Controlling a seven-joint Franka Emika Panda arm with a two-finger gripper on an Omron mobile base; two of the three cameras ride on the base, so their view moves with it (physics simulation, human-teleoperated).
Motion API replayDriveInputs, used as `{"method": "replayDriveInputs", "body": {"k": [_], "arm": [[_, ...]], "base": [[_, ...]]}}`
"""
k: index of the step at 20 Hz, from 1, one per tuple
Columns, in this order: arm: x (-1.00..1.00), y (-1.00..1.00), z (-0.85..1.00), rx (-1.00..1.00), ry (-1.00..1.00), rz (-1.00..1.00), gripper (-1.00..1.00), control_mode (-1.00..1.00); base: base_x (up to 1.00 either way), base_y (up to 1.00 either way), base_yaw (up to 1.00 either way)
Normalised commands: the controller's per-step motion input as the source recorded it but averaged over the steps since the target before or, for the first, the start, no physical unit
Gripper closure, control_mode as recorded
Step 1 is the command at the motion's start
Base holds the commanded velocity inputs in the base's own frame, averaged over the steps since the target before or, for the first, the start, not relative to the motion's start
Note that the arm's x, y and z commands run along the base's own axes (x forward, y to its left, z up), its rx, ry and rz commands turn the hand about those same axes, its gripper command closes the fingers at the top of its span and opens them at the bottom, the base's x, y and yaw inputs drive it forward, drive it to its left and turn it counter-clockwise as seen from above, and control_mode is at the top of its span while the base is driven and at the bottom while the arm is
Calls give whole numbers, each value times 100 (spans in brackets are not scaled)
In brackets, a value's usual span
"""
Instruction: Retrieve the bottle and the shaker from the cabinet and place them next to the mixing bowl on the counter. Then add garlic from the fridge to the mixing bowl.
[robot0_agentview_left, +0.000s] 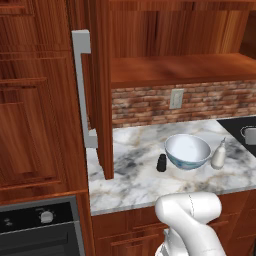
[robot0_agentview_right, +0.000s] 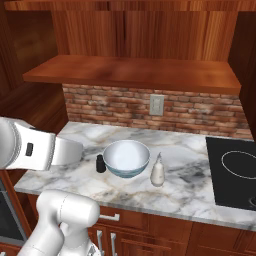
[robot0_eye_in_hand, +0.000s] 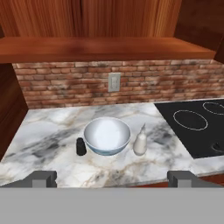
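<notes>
**Two items placed, garlic step outstanding**

Two of the three transfers look complete to us. On the counter (robot0_eye_in_hand: 52, 144) we find the mixing bowl (robot0_eye_in_hand: 107, 135) standing upright near the middle of the marble. The shaker (robot0_eye_in_hand: 81, 146) stands just beside its left rim and the bottle (robot0_eye_in_hand: 140, 141) just beside its right rim; we cannot tell whether either touches the bowl. Both are upright. From the left base view the same row reads shaker (robot0_agentview_left: 161, 163), bowl (robot0_agentview_left: 187, 151), bottle (robot0_agentview_left: 218, 155), with the cabinet (robot0_agentview_left: 102, 100) door swung open at the left, its grey bar handle (robot0_agentview_left: 82, 90) facing us.

The gripper (robot0_eye_in_hand: 111, 178) is spread wide and holds nothing; its two dark finger tips sit at the near edge of the hand view, well apart from the three items and pulled back over the counter's front edge.

The bowl's white interior shows no garlic, so we judge the final step not yet begun. Remaining work, in our assessment: reach the fridge, take the garlic, return, and release it into the bowl. We also note the cabinet door is left open
</notes>
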Motion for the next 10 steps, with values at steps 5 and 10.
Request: {"method": "replayDriveInputs", "body": {"k": [5,10], "arm": [[0,0,0,0,0,0,-100,-100],[0,0,0,0,0,0,-100,-100]], "base": [[0,0,0],[0,0,0]]}}
